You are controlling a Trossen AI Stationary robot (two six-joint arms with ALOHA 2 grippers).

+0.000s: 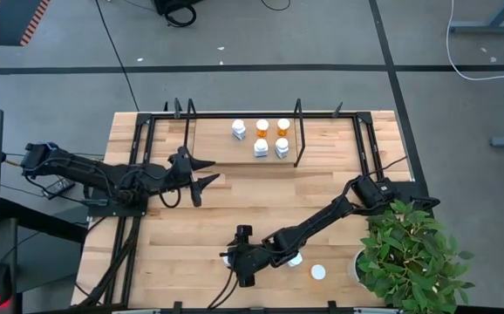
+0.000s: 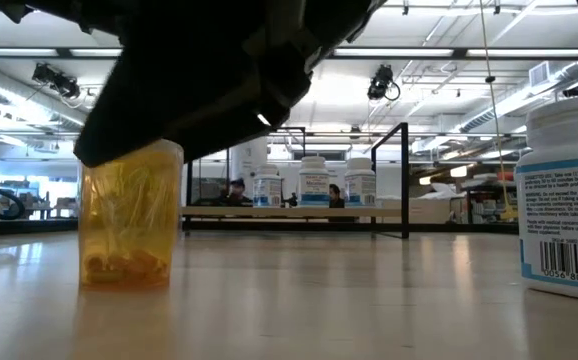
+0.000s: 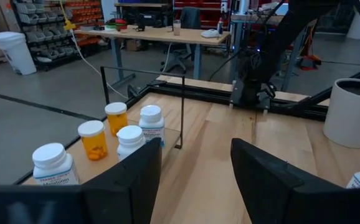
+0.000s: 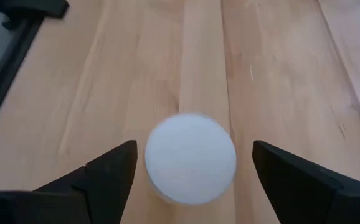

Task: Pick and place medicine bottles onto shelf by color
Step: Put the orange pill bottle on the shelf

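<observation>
Orange bottle (image 2: 131, 215) stands upright at the desk's (image 1: 173, 253) near edge, directly under the right gripper (image 4: 192, 163), whose jaws gape wide either side of its white cap (image 4: 190, 158), empty; left gripper (image 3: 195, 171) half-open, idle beside the shelf (image 1: 217, 150)

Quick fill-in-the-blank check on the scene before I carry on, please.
The shelf holds ___ bottles.
Of those, ___ are orange.
The right tool hangs open over a ___ cap.
The left tool, near the shelf, is open and holds ___.
Missing words: five; two; white; nothing.
</observation>
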